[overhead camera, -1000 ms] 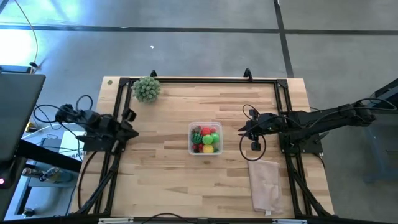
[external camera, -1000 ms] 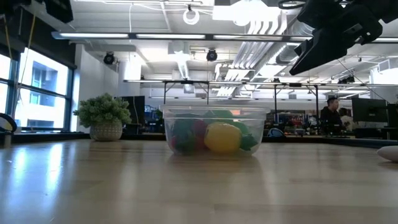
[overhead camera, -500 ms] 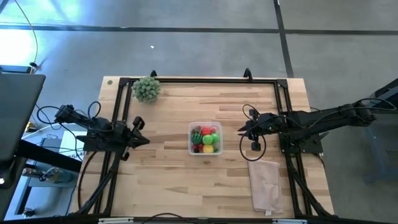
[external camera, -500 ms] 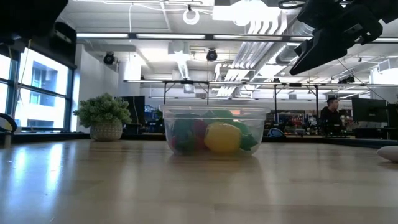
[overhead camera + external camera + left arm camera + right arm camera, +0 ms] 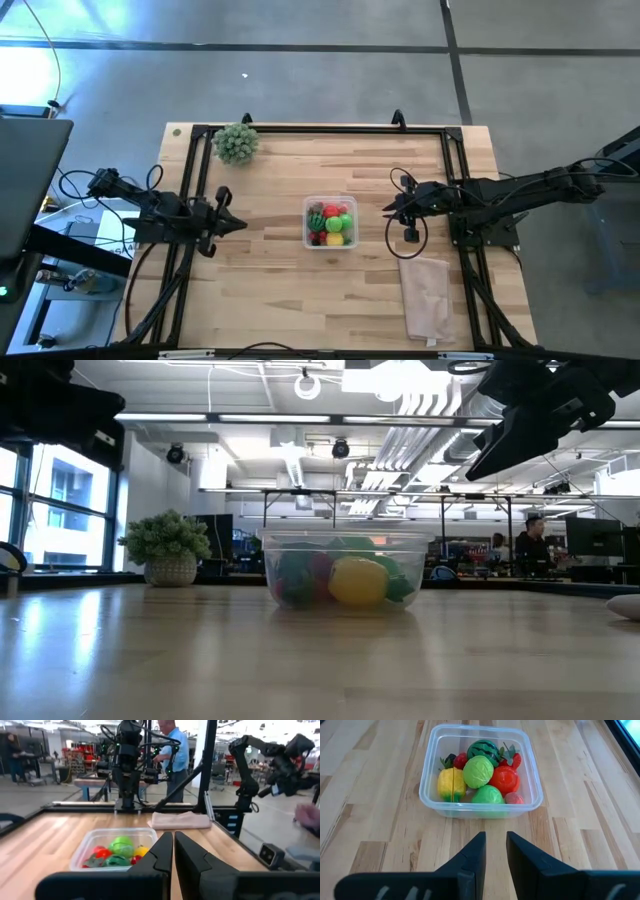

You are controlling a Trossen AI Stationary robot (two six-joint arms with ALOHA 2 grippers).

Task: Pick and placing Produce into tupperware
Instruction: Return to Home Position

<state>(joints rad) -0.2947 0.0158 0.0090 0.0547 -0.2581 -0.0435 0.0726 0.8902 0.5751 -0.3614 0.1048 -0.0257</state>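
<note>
Filled tupperware at mid-tabletop, both pincers empty

The wooden tabletop [image 5: 270, 290] carries a folded beige cloth [image 5: 425, 295] along its right edge toward the near corner and a bushy plant [image 5: 236, 142] in the far left corner. The left pincer [image 5: 173, 836] hangs just inside the left edge, fingers closed to a hairline slit and gripping nothing. The right pincer [image 5: 496, 836] hangs between the tupperware and the right edge, its fingers parted by a narrow gap – released, touching nothing. The clear tupperware [image 5: 455, 811] stands at the tabletop's middle, well apart from both pincers. All the Produce [image 5: 478, 771] lies inside it – a striped green ball [image 5: 482, 747], a red piece [image 5: 504, 779] and a yellow piece [image 5: 451, 783] among them.
</note>
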